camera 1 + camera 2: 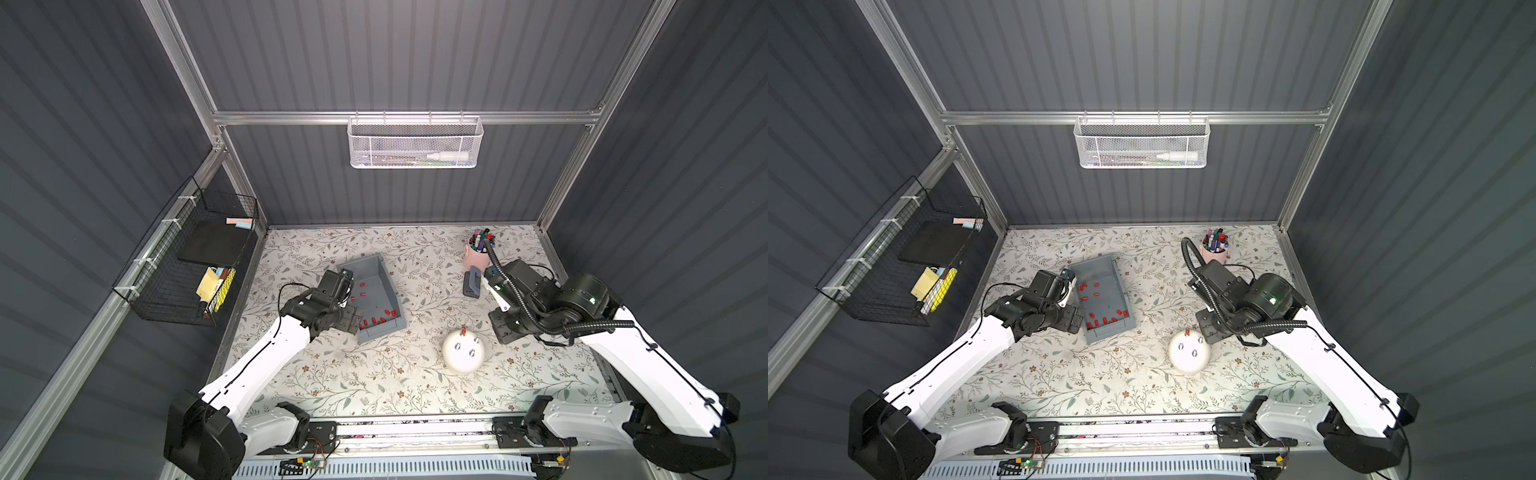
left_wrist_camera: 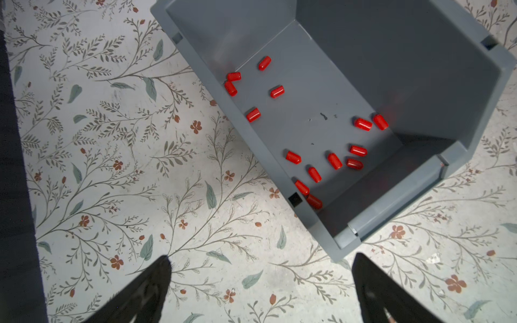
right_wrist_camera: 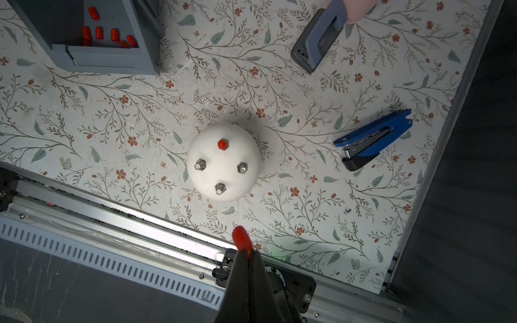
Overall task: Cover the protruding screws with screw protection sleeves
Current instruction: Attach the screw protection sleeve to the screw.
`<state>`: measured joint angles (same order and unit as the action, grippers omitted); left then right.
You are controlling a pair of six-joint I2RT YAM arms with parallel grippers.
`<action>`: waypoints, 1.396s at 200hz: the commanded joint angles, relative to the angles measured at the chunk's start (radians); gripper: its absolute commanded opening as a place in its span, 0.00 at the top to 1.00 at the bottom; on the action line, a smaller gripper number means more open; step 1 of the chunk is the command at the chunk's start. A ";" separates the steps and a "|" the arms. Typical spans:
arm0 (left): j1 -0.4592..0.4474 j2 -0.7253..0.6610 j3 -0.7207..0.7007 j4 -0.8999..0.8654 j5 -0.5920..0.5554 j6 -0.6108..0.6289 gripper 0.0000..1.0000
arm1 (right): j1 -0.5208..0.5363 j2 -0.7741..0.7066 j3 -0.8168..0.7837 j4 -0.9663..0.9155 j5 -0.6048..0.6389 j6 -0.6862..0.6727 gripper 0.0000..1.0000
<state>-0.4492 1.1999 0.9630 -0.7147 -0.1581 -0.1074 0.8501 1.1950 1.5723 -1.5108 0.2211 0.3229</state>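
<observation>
A white dome (image 3: 223, 163) stands on the flowered mat, seen in both top views (image 1: 462, 351) (image 1: 1188, 352). Three protruding screws (image 3: 200, 164) (image 3: 242, 167) (image 3: 220, 188) are bare silvery studs; a fourth wears a red sleeve (image 3: 222, 144). My right gripper (image 3: 246, 253) is shut on one red screw protection sleeve (image 3: 242, 241), which sticks out past the fingertips, apart from the dome. Several more sleeves (image 2: 334, 160) lie loose in the grey bin (image 2: 419, 70). My left gripper (image 2: 261, 263) is open and holds nothing, over the mat just outside the bin's low front corner.
A pink cup of marker pens (image 1: 477, 253) and a grey hole punch (image 3: 319, 42) sit at the back right. A blue stapler (image 3: 375, 139) lies right of the dome. The metal rail (image 3: 112, 207) runs along the table's front edge. Wire baskets hang on the walls.
</observation>
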 commanded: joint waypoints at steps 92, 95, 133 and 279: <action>-0.006 -0.023 0.024 -0.075 0.063 0.092 0.01 | 0.005 0.087 -0.008 0.039 -0.031 0.027 1.00; -0.006 -0.024 0.024 -0.073 0.063 0.099 0.00 | 0.004 0.085 -0.014 0.044 -0.032 0.029 1.00; -0.009 -0.009 0.019 -0.069 0.055 0.119 0.00 | 0.004 0.085 -0.120 0.054 -0.070 0.109 1.00; -0.073 -0.033 0.012 -0.066 0.058 0.204 0.00 | 0.004 0.113 -0.343 0.135 -0.140 0.133 1.00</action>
<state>-0.5201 1.1893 0.9630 -0.7673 -0.0879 0.0704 0.8509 1.2827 1.2293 -1.3518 0.0452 0.4339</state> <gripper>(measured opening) 0.994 0.045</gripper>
